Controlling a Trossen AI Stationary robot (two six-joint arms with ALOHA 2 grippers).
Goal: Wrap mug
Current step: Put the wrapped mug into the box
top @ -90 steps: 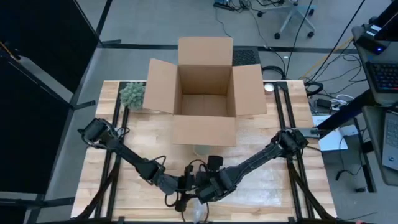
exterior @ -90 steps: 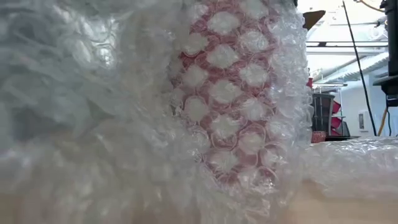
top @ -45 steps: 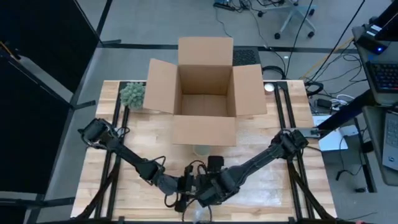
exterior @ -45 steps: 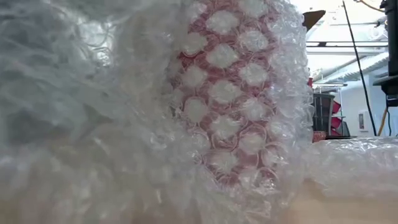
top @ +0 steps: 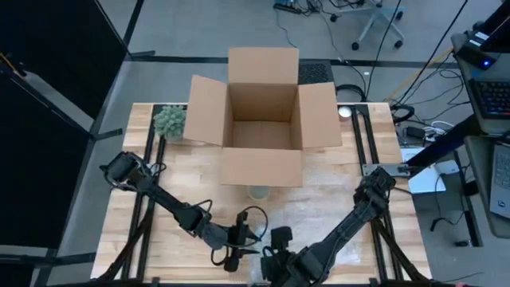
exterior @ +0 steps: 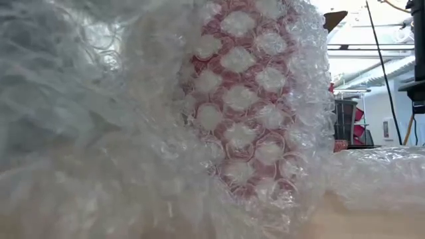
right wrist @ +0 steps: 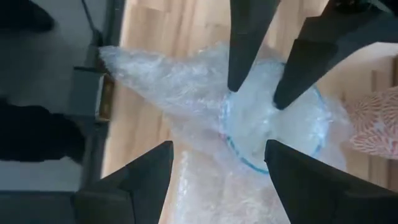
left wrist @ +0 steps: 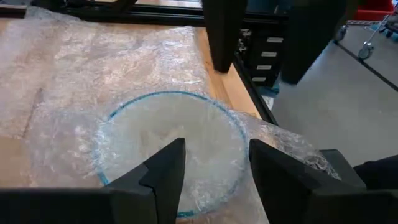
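Note:
The mug (exterior: 246, 99), red with a white pattern and a blue rim (left wrist: 166, 94), stands upright near the table's near edge, swathed in bubble wrap (left wrist: 112, 56) that also covers its mouth. My left gripper (left wrist: 217, 165) is open, pointing down over the mouth. In the right wrist view its two fingers (right wrist: 249, 50) reach inside the rim (right wrist: 249, 165). My right gripper (right wrist: 217, 186) hangs open above the mug's near side and touches nothing. In the high view my left gripper (top: 241, 241) and right gripper (top: 269, 265) hide the mug. My left gripper comes from above, pointing down, with its two fingertips (right wrist: 234, 86) apart on the bubble wrap over the mug's mouth (left wrist: 205, 124), inside the blue rim. The wrap sags into the mouth there. The mug stands on the table.
An open cardboard box (top: 263, 127) stands at the table's far middle, with a small green plant (top: 169, 121) to its left and a pale round thing (top: 256, 192) in front of it. Loose bubble wrap (exterior: 378, 172) spreads over the table's right near part.
My right gripper has drawn back from the mug toward the table's near edge, its arm swinging down along the right side. My left gripper has stayed over the mug. The wrap on the mug's left side has shifted a little.

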